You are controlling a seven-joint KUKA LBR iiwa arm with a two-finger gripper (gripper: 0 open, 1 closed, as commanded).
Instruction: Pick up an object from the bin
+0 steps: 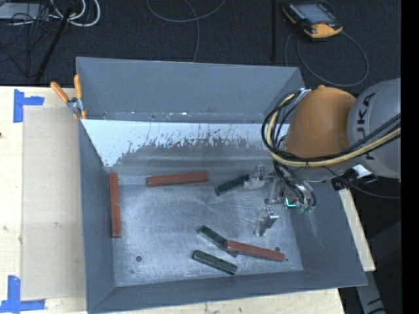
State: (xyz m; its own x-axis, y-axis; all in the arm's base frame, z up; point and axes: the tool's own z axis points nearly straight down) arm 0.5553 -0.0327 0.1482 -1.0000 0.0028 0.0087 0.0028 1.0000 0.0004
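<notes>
Camera view, from above: partial dark lettering "KU" on the grey arm shell (370, 110). Low over the right half of the bin (190, 103), gripper (263, 201) with fingers spread wide, nothing between them. Just left of the upper fingertip, a short dark green bar (232, 186), slim, straight-edged, tilted; contact impossible to judge. Nearer the front wall, a red-brown bar (255, 250) against a second green bar (213, 235).

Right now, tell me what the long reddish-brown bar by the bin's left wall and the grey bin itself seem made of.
Long reddish-brown bar: perhaps wood or matte plastic; even colour, straight edges, no gloss. Grey bin: sheet metal, dull finish; pale scratch streaks on its sloping back wall, scuffed floor.
</notes>
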